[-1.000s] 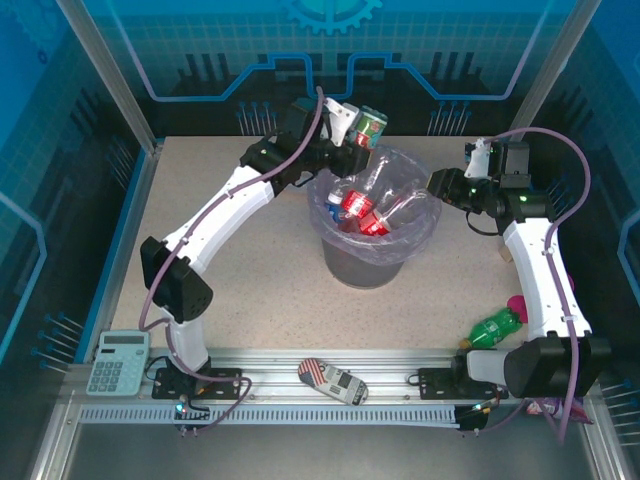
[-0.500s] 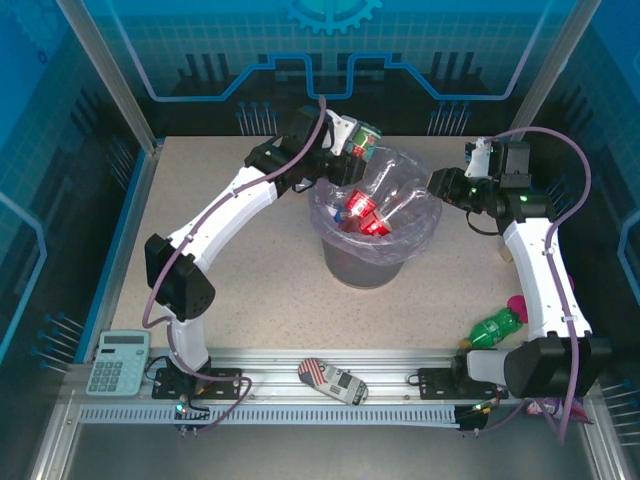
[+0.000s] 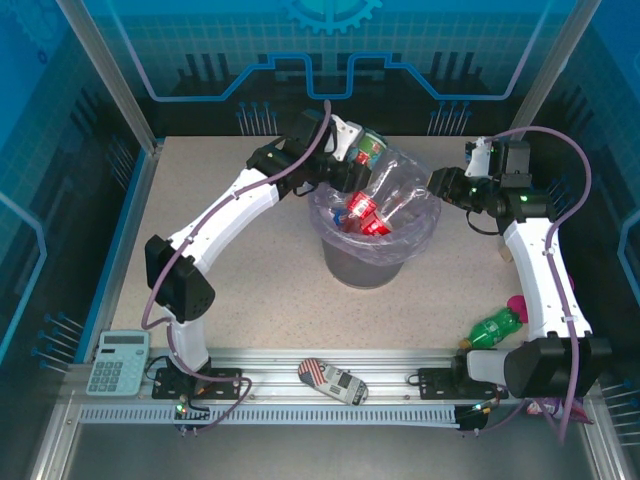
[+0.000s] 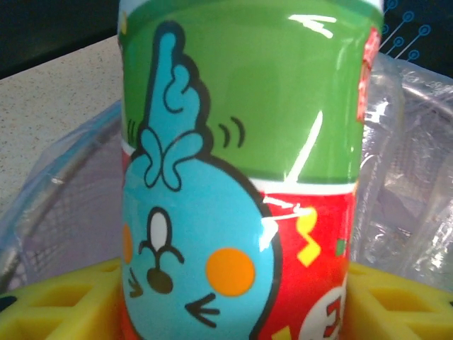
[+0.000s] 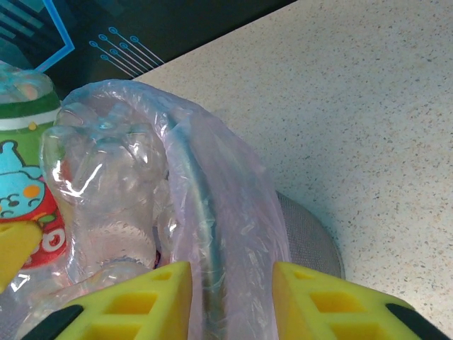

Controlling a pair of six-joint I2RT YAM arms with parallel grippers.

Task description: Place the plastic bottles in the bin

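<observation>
1. Pinching a green-label bottle point(image 4: 241, 177) between its yellow pads, the left claw point(image 3: 352, 145) hangs over the far rim of the bin point(image 3: 365, 262).
2. Right claw point(image 5: 232, 294) is clamped on that bin's bag-lined rim, right side.
3. Bunch of red-label bottles point(image 3: 362, 210) lying inside; bin sits mid-counter point(image 3: 270, 300).

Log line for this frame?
left gripper: green-label bottle between fingers, at bin rim | right gripper: astride bin rim | bottles in bin

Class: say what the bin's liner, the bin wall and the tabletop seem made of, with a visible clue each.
Liner: thin plastic film, translucent lavender, glossy wrinkles. Bin wall: probably fine metal mesh, matte grey, weave visible. Tabletop: perhaps laminate, matte beige with dark speckles.
</observation>
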